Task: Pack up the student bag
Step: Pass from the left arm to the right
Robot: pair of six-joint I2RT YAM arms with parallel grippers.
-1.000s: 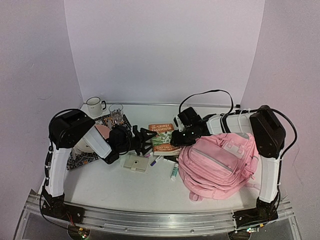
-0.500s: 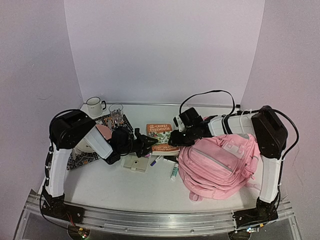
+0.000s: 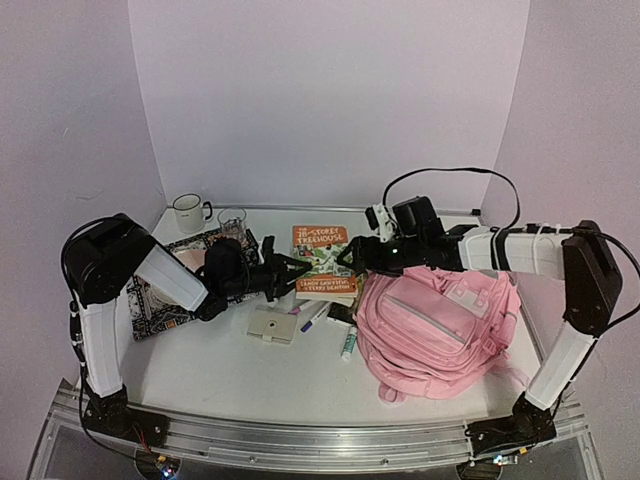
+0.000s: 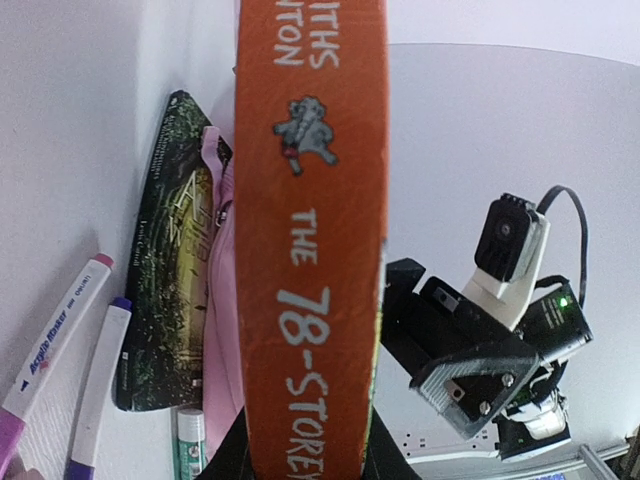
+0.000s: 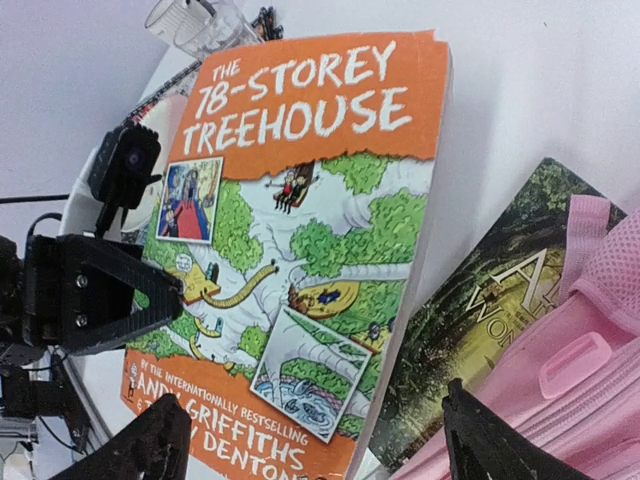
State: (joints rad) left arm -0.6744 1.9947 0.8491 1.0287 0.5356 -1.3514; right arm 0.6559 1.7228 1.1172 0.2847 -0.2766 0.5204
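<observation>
The student bag (image 3: 440, 325) lies on the right half of the table (image 3: 230, 370). Its top-left corner is just beside the right gripper (image 3: 352, 260), whose jaws stand wide apart over the orange book (image 3: 322, 250), grasping nothing. The left gripper (image 3: 296, 272), across that book from the bag, is clamped on the book's spine edge.

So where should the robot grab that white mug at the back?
Probably by the rim of the white mug, coming straight down from above. It stands upright with its mouth open, so one finger can slip inside and one outside. Its handle points toward the glass, which crowds that side.
</observation>
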